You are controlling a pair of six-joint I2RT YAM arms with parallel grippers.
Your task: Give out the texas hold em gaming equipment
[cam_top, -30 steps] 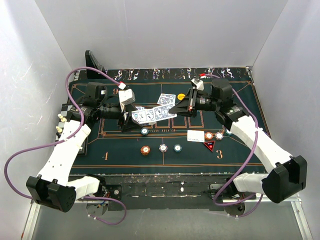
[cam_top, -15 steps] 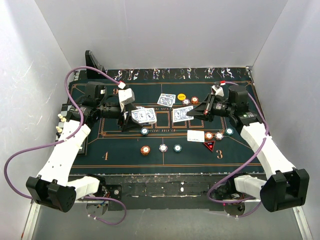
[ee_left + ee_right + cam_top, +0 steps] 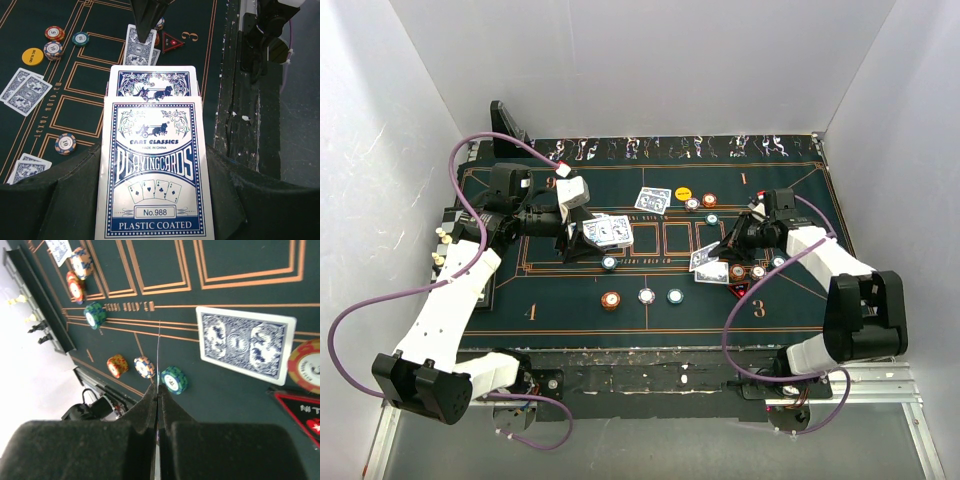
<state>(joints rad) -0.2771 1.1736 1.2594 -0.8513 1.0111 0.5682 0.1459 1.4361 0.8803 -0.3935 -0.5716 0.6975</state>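
Lowered beside the red triangular marker (image 3: 739, 291), with right gripper (image 3: 718, 258) pinched tight on 1 blue-backed playing card (image 3: 707, 260); with left gripper (image 3: 578, 235) clamped around a blue-and-white card pack (image 3: 154, 170).

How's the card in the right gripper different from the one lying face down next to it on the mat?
The held card is pinched in the right gripper; the lying card is free of any gripper. The held card shows edge-on in the right wrist view, a thin line; the lying card rests flat on the mat, whole blue back showing. Both are blue-backed.
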